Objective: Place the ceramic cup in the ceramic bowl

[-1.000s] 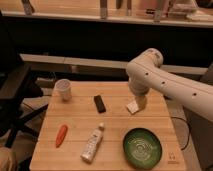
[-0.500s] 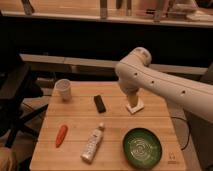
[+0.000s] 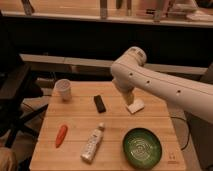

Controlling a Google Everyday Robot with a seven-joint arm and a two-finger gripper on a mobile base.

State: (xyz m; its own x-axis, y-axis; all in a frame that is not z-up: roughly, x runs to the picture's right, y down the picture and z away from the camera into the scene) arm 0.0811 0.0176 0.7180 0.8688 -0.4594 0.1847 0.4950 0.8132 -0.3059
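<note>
Already nearest the camera, the ceramic bowl sits empty at the lower right of the table. A white labelled bottle lies just to its left, and an orange carrot-like item lies further left. A small black block rests mid-frame. Right of it, the end effector hangs well above the table with its fingers spread and nothing between them.

Over the last second the arm's bend has swung from the right toward the centre of the frame, so the white link now stands almost upright above the end effector, which has also moved left. Farther back, at the upper left of the table, the ceramic cup stands upright and untouched, well apart from both bowl and end effector.

The swing looks like the start of a reach leftward for the cup, so the grasp and the carry to the bowl are both not yet done.
</note>
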